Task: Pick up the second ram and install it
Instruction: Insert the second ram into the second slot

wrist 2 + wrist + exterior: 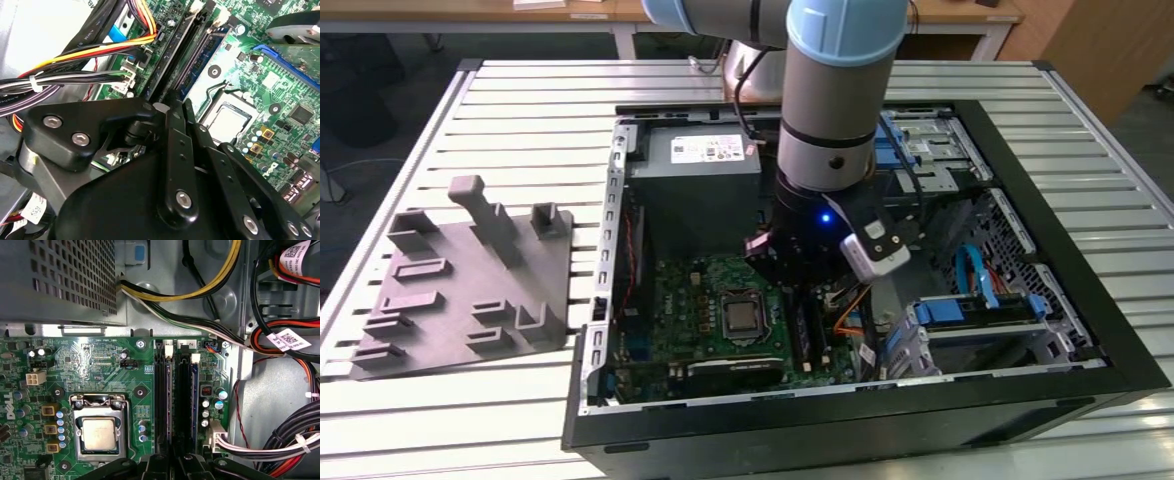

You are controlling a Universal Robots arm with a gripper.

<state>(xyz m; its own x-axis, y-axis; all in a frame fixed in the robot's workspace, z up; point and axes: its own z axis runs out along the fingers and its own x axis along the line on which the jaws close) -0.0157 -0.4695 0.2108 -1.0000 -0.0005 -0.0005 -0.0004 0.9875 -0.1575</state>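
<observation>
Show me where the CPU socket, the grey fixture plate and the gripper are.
CPU socket (100, 432), first wrist view: the metal chip lid.
Fixture plate (460, 290), exterior view: its flat middle.
Gripper (175, 107), second wrist view: fingertips at the memory slots.

The pincer (175, 107) is matt black metal with shiny screw heads. The motherboard (100, 360) is glossy green, its CPU (98, 434) lid dull metal. The fixture plate (460, 290) looks matt grey plastic; the table (520, 110) is ribbed pale metal.

The exterior view looks down on my arm (834, 130) from high up; both wrist views, perhaps angled differently, closely face the motherboard (100, 365).
</observation>
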